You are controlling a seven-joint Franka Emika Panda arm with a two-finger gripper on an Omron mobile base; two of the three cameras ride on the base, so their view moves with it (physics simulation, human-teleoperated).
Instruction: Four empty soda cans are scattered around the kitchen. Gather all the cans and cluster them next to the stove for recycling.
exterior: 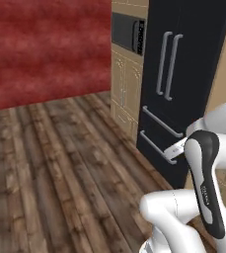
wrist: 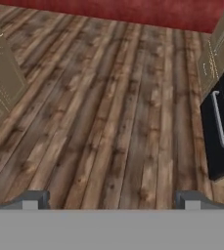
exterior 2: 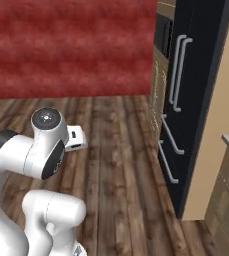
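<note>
Low in the hand view, the claw (wrist: 111, 199) is standing wide apart with nothing between its tips, which are poking up at the bottom left and bottom right over bare wooden floor (wrist: 108, 112). Beyond it, at the right edge, a black fridge (exterior: 183, 84) with long grey handles is rising, and tan cabinets (exterior: 126, 89) are sitting further back beside it. Farthest off, a red wall (exterior: 45, 49) is filling the top edge. No soda can or stove is appearing anywhere here, so I judge the gathering is at a searching stage, with every can left to find and carry.
</note>
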